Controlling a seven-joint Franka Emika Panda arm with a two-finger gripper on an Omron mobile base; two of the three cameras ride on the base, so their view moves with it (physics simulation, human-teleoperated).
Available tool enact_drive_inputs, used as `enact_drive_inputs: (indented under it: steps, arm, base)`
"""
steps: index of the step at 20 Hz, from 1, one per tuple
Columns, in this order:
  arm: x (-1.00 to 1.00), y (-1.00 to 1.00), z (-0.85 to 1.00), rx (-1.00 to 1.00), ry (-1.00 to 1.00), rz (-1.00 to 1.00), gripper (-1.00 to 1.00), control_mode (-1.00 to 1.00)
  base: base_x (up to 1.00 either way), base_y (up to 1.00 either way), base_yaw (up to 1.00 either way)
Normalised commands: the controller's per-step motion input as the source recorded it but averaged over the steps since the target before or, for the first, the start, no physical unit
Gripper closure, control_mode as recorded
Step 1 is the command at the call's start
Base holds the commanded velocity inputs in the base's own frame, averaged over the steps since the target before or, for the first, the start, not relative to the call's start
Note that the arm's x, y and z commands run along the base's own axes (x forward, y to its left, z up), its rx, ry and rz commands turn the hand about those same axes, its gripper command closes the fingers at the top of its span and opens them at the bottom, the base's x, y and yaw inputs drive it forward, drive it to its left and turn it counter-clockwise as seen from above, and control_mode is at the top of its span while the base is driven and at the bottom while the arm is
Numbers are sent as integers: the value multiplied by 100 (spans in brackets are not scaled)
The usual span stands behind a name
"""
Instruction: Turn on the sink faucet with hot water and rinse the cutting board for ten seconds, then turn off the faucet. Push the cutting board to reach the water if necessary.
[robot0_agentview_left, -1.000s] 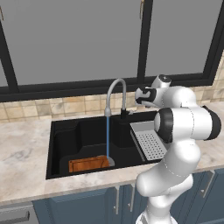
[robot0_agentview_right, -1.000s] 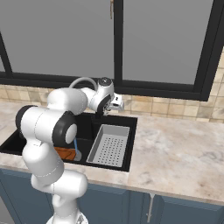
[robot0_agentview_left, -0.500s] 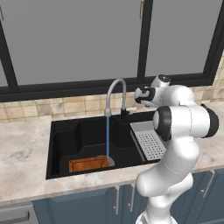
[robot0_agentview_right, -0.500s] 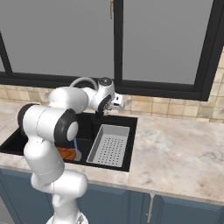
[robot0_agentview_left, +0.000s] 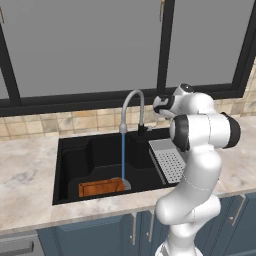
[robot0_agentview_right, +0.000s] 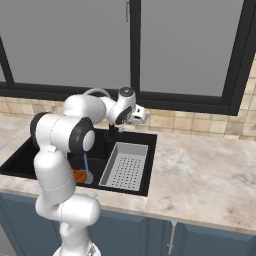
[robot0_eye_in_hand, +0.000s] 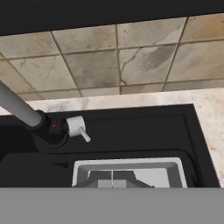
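Board lies at the sink's front floor, its right end touching the water, which falls from the faucet: rinsing appears under way. Handle sits right of the spout base, apart from the gripper, which hangs just right of the spout. Compared with a second ago the hand has edged slightly back; water and board are unchanged. Finger state cannot be told.
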Motion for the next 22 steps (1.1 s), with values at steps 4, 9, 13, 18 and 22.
enact_drive_inputs:
  steps: [4, 9, 13, 18, 22]
  arm:
    - [12, -1, -22, 2, 1, 0, 100, -100]
    - [4, 0, -31, 1, 2, 0, 100, -100]
    - [5, 3, -33, 0, 0, 0, 100, -100]
    - [11, 0, -2, 0, 0, 0, 100, -100]
    - [5, 2, 0, 0, 0, 0, 100, -100]
  base:
    - [0, 0, 0]
    - [0, 0, 0]
    - [0, 0, 0]
    - [0, 0, 0]
    - [0, 0, 0]
